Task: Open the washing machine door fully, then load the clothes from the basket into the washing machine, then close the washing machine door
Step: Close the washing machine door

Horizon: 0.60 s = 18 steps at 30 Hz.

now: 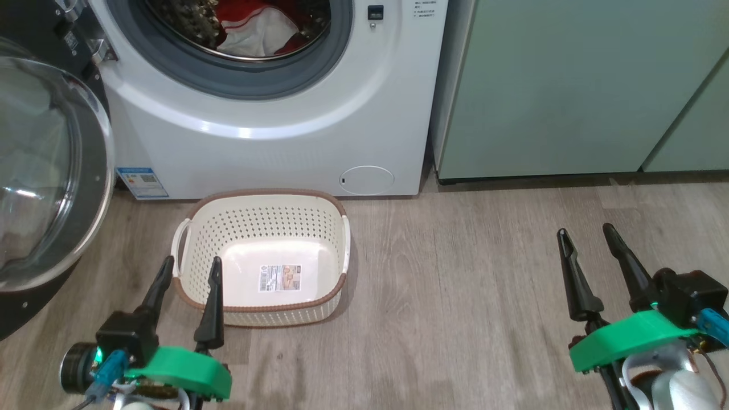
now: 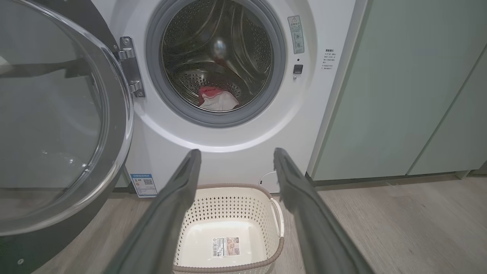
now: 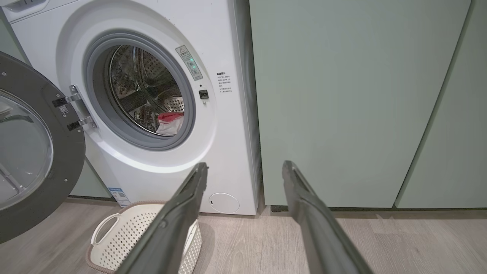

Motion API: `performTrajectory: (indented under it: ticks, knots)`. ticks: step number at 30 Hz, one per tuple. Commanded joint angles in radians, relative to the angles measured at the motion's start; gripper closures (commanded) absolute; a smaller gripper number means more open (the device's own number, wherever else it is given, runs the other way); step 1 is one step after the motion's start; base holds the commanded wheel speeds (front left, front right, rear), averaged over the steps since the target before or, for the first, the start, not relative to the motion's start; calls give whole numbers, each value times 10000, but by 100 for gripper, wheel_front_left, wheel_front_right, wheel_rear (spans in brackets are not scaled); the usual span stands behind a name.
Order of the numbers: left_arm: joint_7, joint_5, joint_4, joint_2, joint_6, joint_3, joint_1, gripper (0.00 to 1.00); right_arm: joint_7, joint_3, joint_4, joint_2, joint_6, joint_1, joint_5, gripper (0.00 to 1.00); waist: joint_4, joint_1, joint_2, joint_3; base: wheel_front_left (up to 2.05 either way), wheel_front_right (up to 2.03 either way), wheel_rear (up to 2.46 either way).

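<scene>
At near left, left gripper (image 1: 192, 260) with both dark fingers spread wide, nothing between them, tips pointing far toward the machine and overlapping the near left rim of the basket (image 1: 267, 195) in the head view; contact with that rim not possible to tell

At near right, right gripper (image 1: 585, 230) likewise spread wide and holding nothing, above bare wooden floor (image 1: 455, 285), well apart from the basket

Just beyond the left gripper, the cream basket upright on the floor, brown rim, white side handles, sticker (image 1: 279, 277) flat on its inner bottom

Just behind the basket, the washing machine (image 1: 273, 148), white, with round flap (image 1: 367, 180) low at right and blue label (image 1: 142, 182) low at left

Inside the metal drum, near the front at the bottom, a red and white bundle of clothes (image 1: 256, 28)

Far left, the washing machine door (image 1: 99, 188) swung wide open on its left hinge, clear bowl bulging toward the camera, black rim around it

To the right of the machine, a narrow gap from its side, pale green cabinets (image 1: 569, 85) down to the floor
</scene>
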Motion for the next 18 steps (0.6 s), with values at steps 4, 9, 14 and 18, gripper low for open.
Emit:
performTrajectory:
  ticks: [4,9,14,18]
  knots:
    - [-90,26,-256,218,78,324,-455,0,-65,176,-310,-39,0,-144,57,0,76,0,0,-82,0,0,0]
    - [-74,-2,-235,178,90,277,-522,0,-61,123,-354,-39,0,-60,86,0,395,0,0,-123,0,0,0]
    - [-87,-13,-282,115,183,328,-574,0,-22,135,-489,-39,0,13,93,0,1286,0,0,-125,0,0,0]
    - [-97,-35,-283,101,216,389,-536,0,7,161,-566,-39,0,-7,67,0,2000,0,0,-145,0,0,0]
